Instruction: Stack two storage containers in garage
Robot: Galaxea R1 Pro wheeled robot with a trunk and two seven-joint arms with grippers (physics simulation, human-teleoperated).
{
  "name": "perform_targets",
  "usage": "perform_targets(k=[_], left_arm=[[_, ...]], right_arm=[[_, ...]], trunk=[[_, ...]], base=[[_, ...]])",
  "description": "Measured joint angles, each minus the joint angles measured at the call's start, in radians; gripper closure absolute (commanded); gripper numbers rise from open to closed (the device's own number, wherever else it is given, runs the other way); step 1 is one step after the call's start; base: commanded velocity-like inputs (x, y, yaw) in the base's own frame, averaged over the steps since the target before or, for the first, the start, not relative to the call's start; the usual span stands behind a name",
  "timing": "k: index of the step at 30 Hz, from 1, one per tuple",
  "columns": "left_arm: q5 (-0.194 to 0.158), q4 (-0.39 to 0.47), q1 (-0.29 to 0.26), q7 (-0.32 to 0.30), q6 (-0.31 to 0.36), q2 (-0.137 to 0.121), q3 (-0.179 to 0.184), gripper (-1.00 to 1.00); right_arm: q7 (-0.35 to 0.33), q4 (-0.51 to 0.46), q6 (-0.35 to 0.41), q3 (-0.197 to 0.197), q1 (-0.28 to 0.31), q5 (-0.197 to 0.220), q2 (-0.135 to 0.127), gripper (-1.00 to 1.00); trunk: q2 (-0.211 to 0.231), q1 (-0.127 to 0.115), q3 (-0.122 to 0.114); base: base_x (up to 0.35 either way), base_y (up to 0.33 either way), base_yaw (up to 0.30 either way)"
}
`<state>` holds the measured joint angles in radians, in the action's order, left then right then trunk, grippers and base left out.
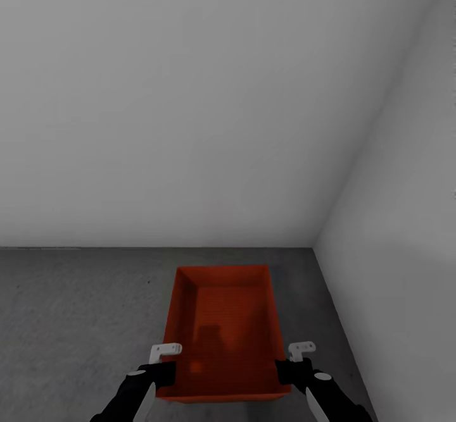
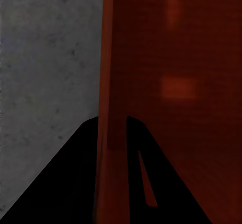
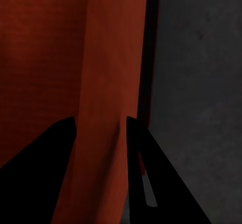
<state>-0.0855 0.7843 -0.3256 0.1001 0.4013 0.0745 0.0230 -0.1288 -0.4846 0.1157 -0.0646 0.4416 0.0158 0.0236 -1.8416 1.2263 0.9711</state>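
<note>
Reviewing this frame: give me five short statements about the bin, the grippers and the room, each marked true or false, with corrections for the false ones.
1. The storage container is red-orange and open-topped. True.
2. The left gripper is shut on the container's side wall. True.
3. The right gripper hangs open, away from the container. False: it is shut on the opposite wall.
4. The floor is light wood planking. False: it is dark grey concrete.
5. A second container sits inside it. False: it is empty.

Matt red-orange plastic storage container (image 1: 221,321); rough speckled concrete floor (image 1: 76,308).
</note>
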Motion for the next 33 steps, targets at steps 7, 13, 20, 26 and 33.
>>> perform_targets(k=[7,13,20,26,33], left_arm=[[0.000,0.003,0.000,0.000,0.004,0.000,0.000,1.00],[-0.001,0.002,0.000,0.000,0.004,0.000,0.000,1.00],[0.001,0.002,-0.001,0.001,0.004,0.001,-0.001,1.00],[-0.003,0.003,0.000,0.001,0.003,0.000,0.001,1.00],[0.029,-0.031,0.001,0.008,-0.039,-0.002,-0.004,-1.00]], right_arm=[[-0.002,0.000,0.000,0.001,0.000,-0.001,0.000,1.00],[-0.001,0.000,0.000,0.001,0.001,-0.001,0.000,1.00],[-0.001,0.000,0.000,0.001,0.001,0.000,0.000,1.00],[-0.001,0.000,0.000,0.001,0.000,0.000,0.000,1.00],[-0.028,-0.010,-0.036,-0.006,0.000,0.015,0.000,-1.00]], trunk=[[0.000,0.001,0.000],[0.000,0.001,0.000],[0.000,0.001,0.000],[0.000,0.001,0.000],[0.000,0.008,0.000]], base=[[0.000,0.000,0.000],[0.000,0.000,0.000],[0.000,0.000,0.000],[0.000,0.000,0.000],[0.000,0.000,0.000]])
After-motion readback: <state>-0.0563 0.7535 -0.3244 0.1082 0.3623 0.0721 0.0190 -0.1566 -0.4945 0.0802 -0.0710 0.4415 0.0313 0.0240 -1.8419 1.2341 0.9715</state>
